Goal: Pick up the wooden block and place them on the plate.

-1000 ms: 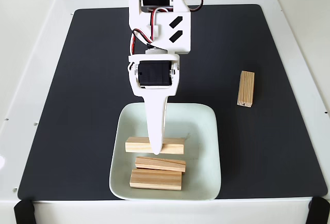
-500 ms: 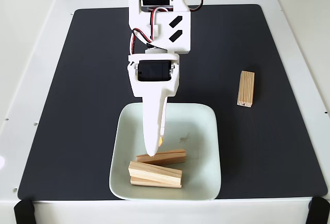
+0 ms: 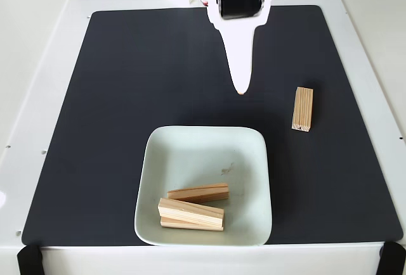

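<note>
From where I sit, the gripper [image 3: 241, 90] hangs over bare mat with its white finger tapering to a tip — I see one long finger in this fixed view, and I cannot tell whether the jaws are spread or closed behind it. Nothing seems to be held at the tip. It sits well apart from the plate [image 3: 155, 161] and nearer to the lone wooden block [image 3: 302, 109], which lies on the black mat [image 3: 127, 85] to the right of the gripper tip and a little lower in the picture, long axis running nearly up and down the frame, grain lines showing on top.

The plate carries three blocks [image 3: 190, 208] low in its basin — two stacked at a slight angle, a third leaning just behind them, all touching or nearly so. So I judge the task mostly done, with the stray block as the step in hand.

To do it well, I would swing right until the tip is directly above the block's middle, turn the wrist so the jaws close across its narrow width and not along its length, open fully before descending, and come down straight. For the drop, the upper half of the plate is bare; I would aim there, so the new block does not knock the leaning pile.
</note>
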You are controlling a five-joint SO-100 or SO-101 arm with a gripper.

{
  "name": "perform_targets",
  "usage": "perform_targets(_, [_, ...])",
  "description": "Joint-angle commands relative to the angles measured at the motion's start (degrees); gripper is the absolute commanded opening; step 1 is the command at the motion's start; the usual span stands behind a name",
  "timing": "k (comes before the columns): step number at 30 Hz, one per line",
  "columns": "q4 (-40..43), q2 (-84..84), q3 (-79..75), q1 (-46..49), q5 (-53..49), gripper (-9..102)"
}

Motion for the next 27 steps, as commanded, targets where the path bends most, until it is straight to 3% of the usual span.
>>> perform_targets(1, [2.11, 11.43, 10.63, -1.58, -5.45, 0])
perform_targets(7, [1.93, 24.43, 29.18, -3.08, -20.48, -1])
perform_targets(12, [2.11, 27.95, 31.20, -4.39, -30.94, -1])
perform_targets(20, [4.04, 14.59, 10.63, -8.35, -48.78, 0])
perform_targets(27, [21.36, -8.70, -15.91, -11.95, -49.75, 0])
